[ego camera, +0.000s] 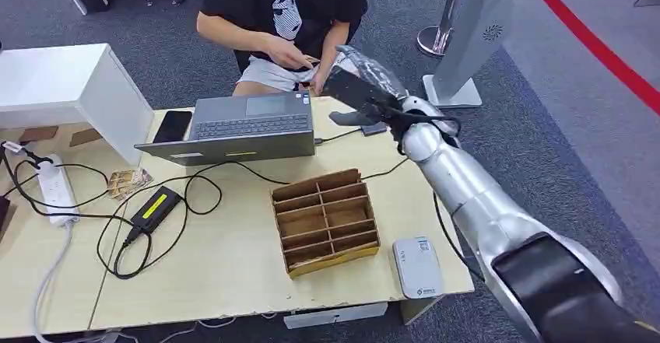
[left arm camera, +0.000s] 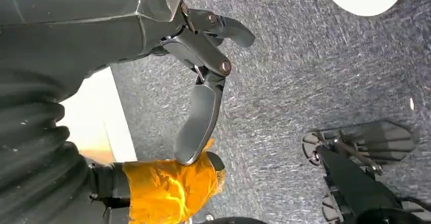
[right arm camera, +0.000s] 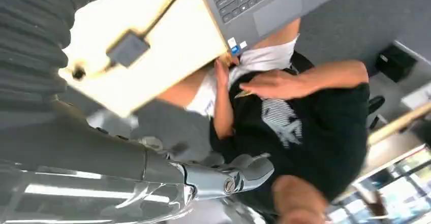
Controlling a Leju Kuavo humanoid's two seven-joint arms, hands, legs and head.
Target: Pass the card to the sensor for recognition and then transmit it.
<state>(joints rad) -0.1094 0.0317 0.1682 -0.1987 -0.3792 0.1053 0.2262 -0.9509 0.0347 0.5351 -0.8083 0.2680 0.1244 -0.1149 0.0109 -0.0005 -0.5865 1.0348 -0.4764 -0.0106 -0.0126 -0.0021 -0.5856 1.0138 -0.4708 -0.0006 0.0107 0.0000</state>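
Note:
My right hand (ego camera: 364, 94) reaches over the table's far right corner toward a seated person (ego camera: 284, 8). Its fingers (right arm camera: 244, 176) are stretched out with nothing between them. The person holds a small card-like thing (ego camera: 309, 61) in both hands above the lap, a little left of my hand; in the right wrist view it shows as a thin sliver (right arm camera: 243, 94) under the person's fingers. The white card sensor (ego camera: 418, 267) lies flat at the table's near right corner, well behind my hand. My left hand (left arm camera: 203, 97) hangs over the carpet with its fingers apart, holding nothing.
An open grey laptop (ego camera: 249, 125) and a black phone (ego camera: 173, 126) sit at the table's far side. A wooden divider box (ego camera: 325, 220) stands mid-table. A power strip (ego camera: 54, 187), a black adapter (ego camera: 156, 207) and cables lie to the left. A white kiosk (ego camera: 475, 24) stands behind.

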